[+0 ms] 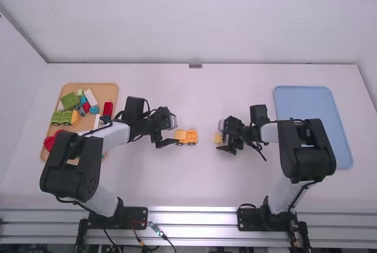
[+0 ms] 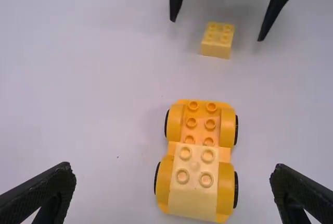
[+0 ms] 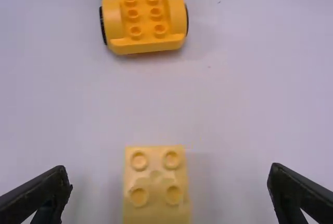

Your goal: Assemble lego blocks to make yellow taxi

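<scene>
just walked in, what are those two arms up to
They look to be building a yellow toy taxi. The left end effector is open around the car, which already has one pale block on it. The right end effector is open around a loose block on the table. Neither grips anything right now.

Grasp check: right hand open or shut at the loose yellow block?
Open: the right hand has its fingers spread wide, a gap between each and the yellow block.

Bright, even light leaves soft, faint shadows on the table (image 1: 206, 94).
</scene>
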`<state>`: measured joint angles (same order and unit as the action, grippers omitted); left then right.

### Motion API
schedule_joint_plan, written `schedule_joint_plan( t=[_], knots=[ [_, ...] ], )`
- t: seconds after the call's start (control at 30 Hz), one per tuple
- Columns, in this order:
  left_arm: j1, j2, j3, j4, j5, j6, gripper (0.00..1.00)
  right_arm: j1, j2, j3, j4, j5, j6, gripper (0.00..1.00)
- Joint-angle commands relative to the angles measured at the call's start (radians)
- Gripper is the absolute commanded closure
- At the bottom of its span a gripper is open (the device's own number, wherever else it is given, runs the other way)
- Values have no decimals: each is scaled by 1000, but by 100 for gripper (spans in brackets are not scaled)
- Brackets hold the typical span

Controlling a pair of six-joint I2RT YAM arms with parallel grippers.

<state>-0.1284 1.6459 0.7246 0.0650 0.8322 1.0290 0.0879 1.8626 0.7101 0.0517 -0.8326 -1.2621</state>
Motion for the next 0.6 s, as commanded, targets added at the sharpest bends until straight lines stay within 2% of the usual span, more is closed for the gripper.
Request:
schedule_joint_plan(
  t=[0.0, 0.23, 0.47, 0.57],
  knots=[
    [-3, 6, 15, -5, 8, 7, 1, 1, 5, 14, -7, -22, -18, 2],
    [-3, 6, 15, -8, 8, 7, 1, -11, 58, 29, 49, 30, 99, 4],
    [-3, 6, 15, -7, 8, 7, 1, 7, 75, 58, 6, 13, 85, 5],
    [-3, 6, 15, -7, 7, 8, 1, 21, 75, 78, -35, 44, 80, 9]
  ],
)
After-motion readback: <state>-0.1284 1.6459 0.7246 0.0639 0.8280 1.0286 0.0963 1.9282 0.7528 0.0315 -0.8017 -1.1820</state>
